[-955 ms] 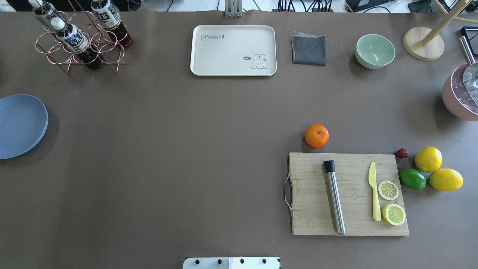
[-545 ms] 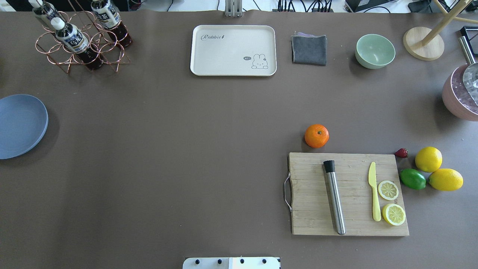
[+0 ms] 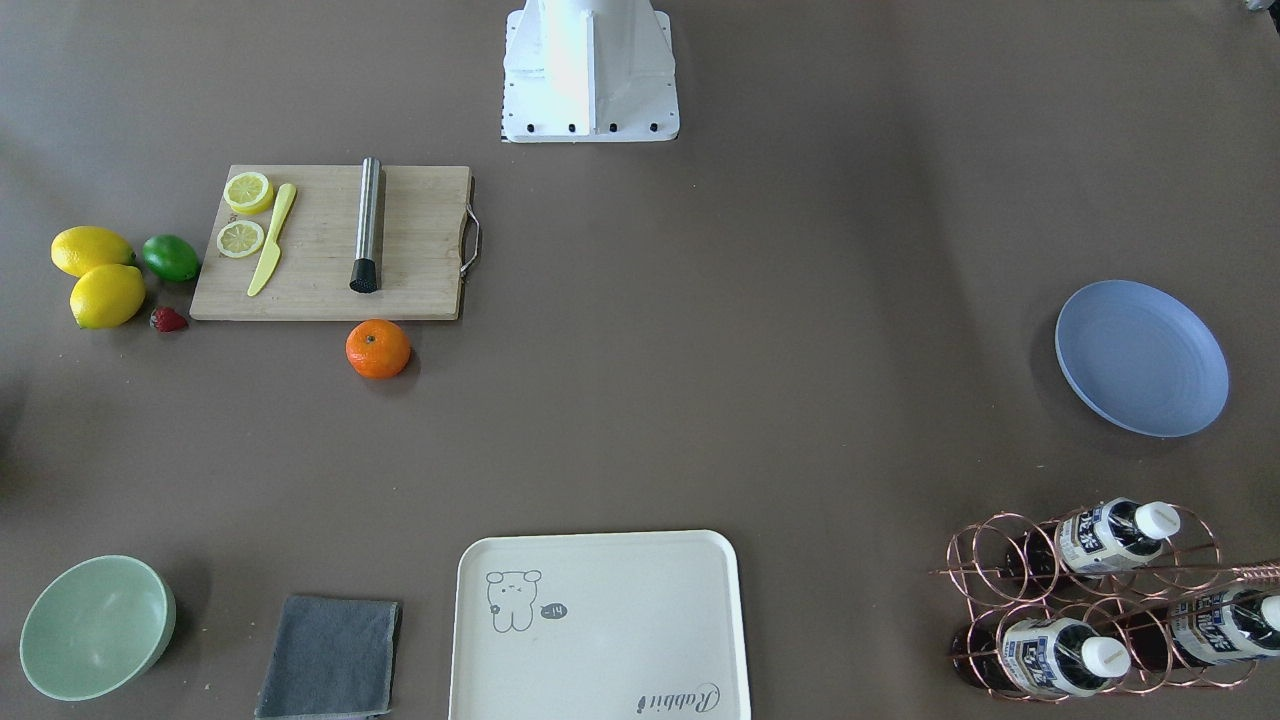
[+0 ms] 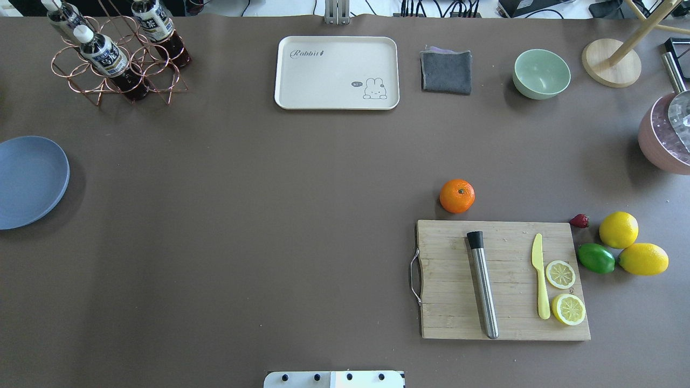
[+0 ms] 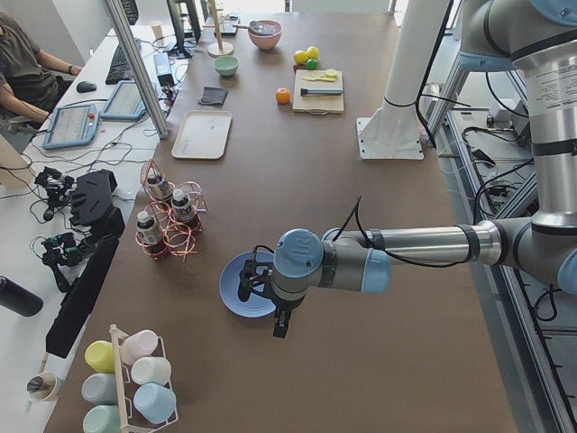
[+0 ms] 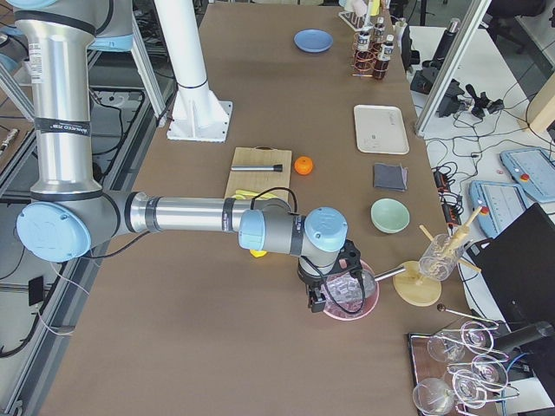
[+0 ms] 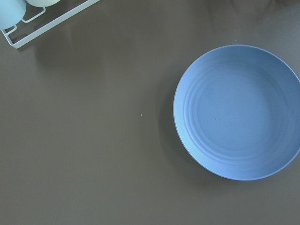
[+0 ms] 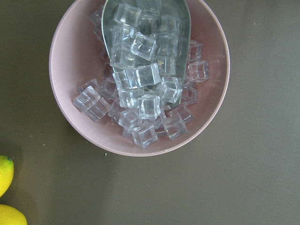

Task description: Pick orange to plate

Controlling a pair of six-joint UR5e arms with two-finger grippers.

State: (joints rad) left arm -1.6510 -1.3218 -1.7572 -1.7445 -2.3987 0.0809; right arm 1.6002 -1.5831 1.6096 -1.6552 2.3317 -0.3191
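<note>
The orange [image 4: 457, 195] rests on the brown table just beyond the far edge of the wooden cutting board [image 4: 501, 280]; it also shows in the front-facing view [image 3: 378, 348]. The blue plate [image 4: 27, 180] lies bare at the table's left edge and fills the right of the left wrist view [image 7: 239, 112]. My left gripper [image 5: 245, 287] hovers beside the plate and shows only in the exterior left view, so I cannot tell whether it is open or shut. My right gripper [image 6: 323, 295] hangs above the pink bowl, far from the orange; its state cannot be told either.
The pink bowl [image 8: 65, 93] holds ice cubes and a metal scoop. Two lemons [image 4: 618, 229], a lime [image 4: 596, 258] and a strawberry sit right of the board. A cream tray [image 4: 337, 73], grey cloth [image 4: 446, 71], green bowl [image 4: 541, 74] and bottle rack [image 4: 116, 59] line the far side.
</note>
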